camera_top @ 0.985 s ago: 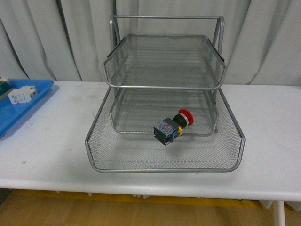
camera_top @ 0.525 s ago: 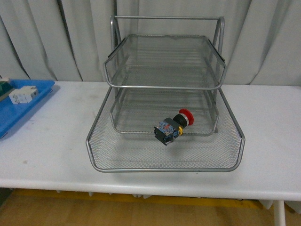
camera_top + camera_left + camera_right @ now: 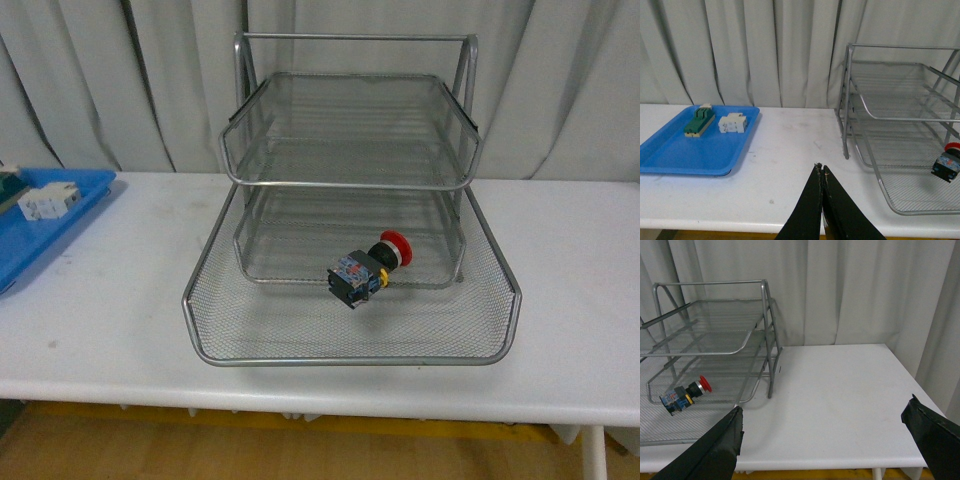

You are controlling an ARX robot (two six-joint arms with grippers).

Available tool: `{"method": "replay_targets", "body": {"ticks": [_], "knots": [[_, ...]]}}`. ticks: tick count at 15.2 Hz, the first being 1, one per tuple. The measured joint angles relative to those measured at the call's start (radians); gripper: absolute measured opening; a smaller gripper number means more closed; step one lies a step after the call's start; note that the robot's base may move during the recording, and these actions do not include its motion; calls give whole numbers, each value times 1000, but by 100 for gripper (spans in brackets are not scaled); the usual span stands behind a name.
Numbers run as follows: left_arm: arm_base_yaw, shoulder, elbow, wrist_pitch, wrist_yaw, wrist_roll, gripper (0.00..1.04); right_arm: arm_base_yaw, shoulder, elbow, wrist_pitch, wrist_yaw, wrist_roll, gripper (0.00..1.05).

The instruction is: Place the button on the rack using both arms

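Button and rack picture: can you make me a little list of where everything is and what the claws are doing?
rack: three wire tiers on the white table, bottom tier sticking out furthest
button: lying on its side in the bottom tier, nothing holding it
left claw: shut, empty, above the table, away from the button
right claw: open wide, empty, away from the button
blue tray: holds a green-and-cream block and a white block

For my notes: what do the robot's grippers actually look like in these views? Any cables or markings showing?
Only fingers show. The left gripper has smooth matte black fingers tapering to thin tips. The right gripper has broad black fingers with rough, blunt ends. No cables or markings are visible; the front view shows neither arm.
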Motion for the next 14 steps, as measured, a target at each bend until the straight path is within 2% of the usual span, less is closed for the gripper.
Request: {"method": "replay_targets", "body": {"ticks": [14], "knots": [[0, -53, -61, 10, 0, 0, 2, 0, 0, 0, 0, 0, 0, 98]]}}
